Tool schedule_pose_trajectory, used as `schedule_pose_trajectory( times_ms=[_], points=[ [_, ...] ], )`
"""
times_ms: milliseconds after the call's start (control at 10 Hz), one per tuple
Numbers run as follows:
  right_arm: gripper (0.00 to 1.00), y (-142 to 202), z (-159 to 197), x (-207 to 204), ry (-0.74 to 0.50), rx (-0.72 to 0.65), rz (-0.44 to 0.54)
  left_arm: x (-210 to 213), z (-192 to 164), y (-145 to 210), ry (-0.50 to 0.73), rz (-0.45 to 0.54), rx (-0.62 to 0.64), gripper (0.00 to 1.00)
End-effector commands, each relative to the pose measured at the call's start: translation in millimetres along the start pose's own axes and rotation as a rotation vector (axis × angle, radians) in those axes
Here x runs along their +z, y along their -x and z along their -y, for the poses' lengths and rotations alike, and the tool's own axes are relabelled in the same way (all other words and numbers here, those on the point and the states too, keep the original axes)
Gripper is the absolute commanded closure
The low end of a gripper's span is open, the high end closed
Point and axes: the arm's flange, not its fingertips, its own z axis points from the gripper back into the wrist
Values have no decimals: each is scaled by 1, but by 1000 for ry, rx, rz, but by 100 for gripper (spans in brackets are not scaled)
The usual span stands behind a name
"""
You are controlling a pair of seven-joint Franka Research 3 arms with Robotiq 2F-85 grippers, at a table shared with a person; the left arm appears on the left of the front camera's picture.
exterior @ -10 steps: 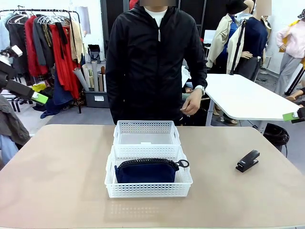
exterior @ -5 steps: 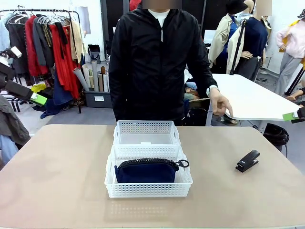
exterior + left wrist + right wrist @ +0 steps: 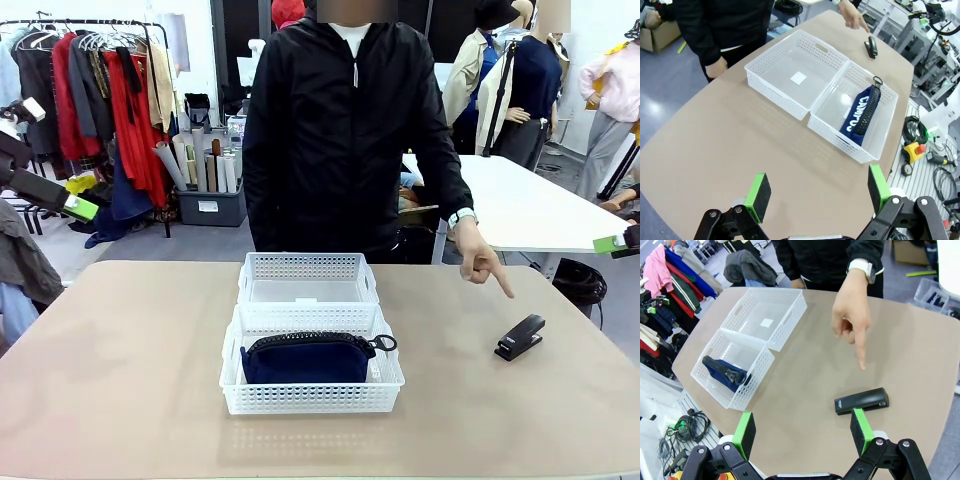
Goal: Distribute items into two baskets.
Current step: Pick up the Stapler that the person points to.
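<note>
— Starting with the left gripper (image 3: 818, 192): hanging above the table (image 3: 130, 350) with green pads spread wide, gripping nothing.

— Finding the right gripper (image 3: 802, 431) gaping just as wide, carrying nothing, held high at the table's right side, well away from the black stapler (image 3: 862, 400).

— Placing the stapler: lying flat on the bare tabletop, off to the robot's right, well apart from both baskets.

— Spotting the navy pouch (image 3: 305, 360) sitting inside the near basket (image 3: 312, 400), standing on edge with the zipper up, along the wall nearest the robot, ring pull at the right end.

— Seeing the far basket (image 3: 308, 268) touching the near one end to end, holding just a small white label (image 3: 798, 77).

— Watching the person's hand (image 3: 485, 262) reaching over the table's far right side, pointing an index finger down toward the stapler, hovering above it, not touching.
</note>
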Motion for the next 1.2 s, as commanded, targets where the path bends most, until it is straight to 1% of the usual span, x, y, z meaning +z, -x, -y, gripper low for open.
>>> schedule_pose_trajectory(
  times_ms=[0,900,1000,1100],
  points=[
    [0,-1,0,0,-7,2,11,1,2,0,6,8,-3,0],
    [0,-1,0,0,-7,2,11,1,2,0,6,8,-3,0],
    [0,0,0,0,0,0,0,1,2,0,6,8,-3,0],
    [0,-11,3,-8,36,-44,-28,1,2,0,6,8,-3,0]
  ],
)
